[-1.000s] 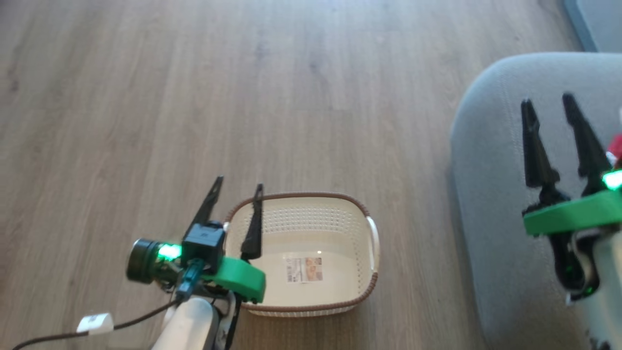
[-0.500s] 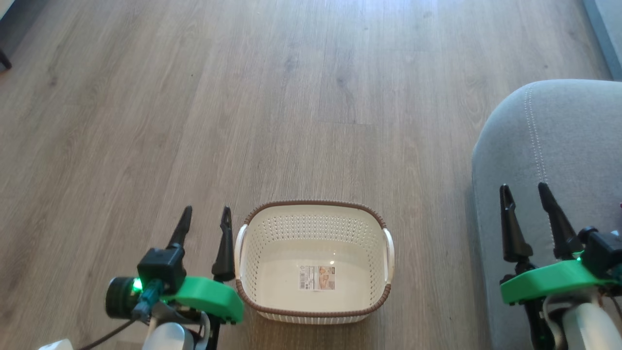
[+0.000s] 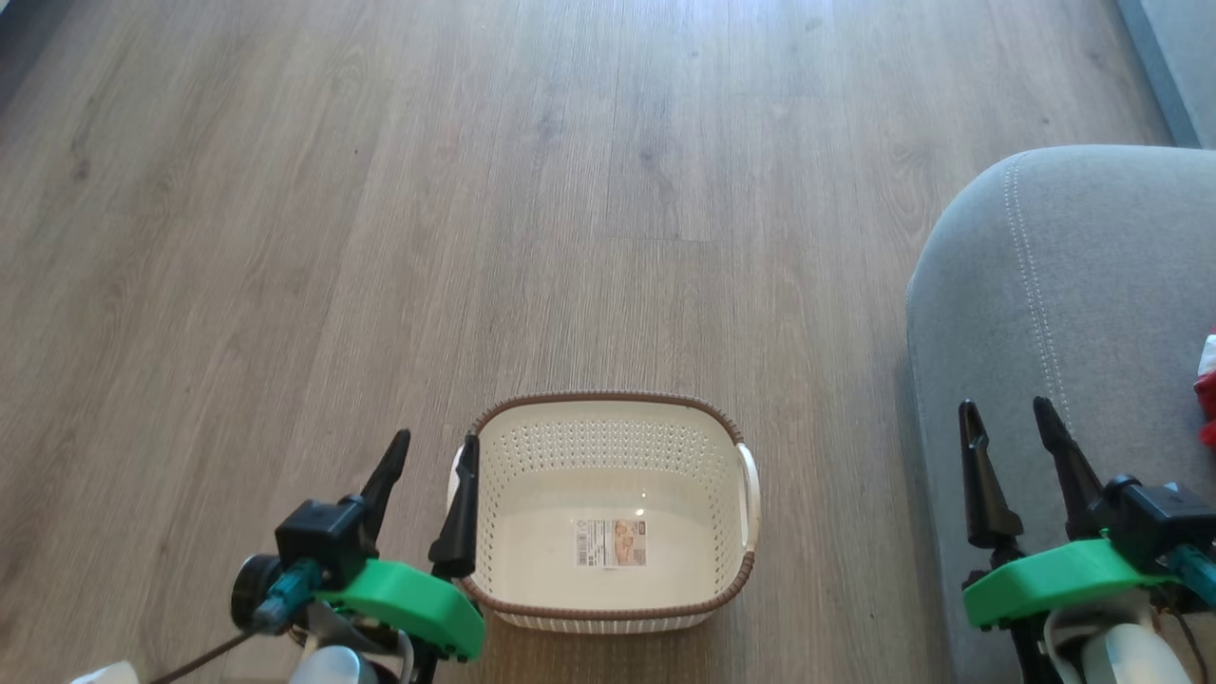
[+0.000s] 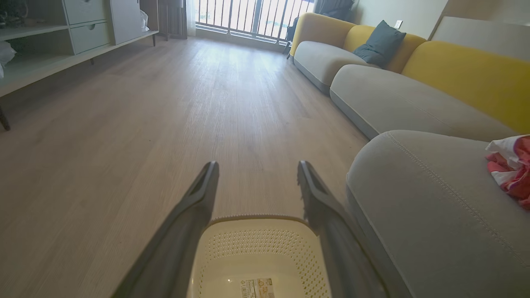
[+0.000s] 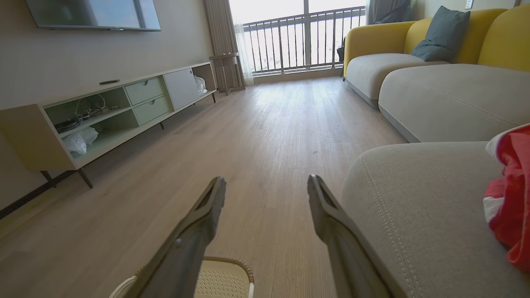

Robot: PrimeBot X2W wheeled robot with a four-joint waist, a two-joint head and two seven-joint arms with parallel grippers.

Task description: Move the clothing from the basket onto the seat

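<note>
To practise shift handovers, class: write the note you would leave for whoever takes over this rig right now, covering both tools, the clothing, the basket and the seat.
Left tool: open, holding nothing, by the basket's left edge.
Right tool: open, holding nothing, over the seat.
Basket: on the floor, base bare but for a label.
Clothing: red and white, lying on the seat.
Done: the basket looks emptied.
Left: probably nothing; confirm the whole pile sits securely on the seat.
</note>
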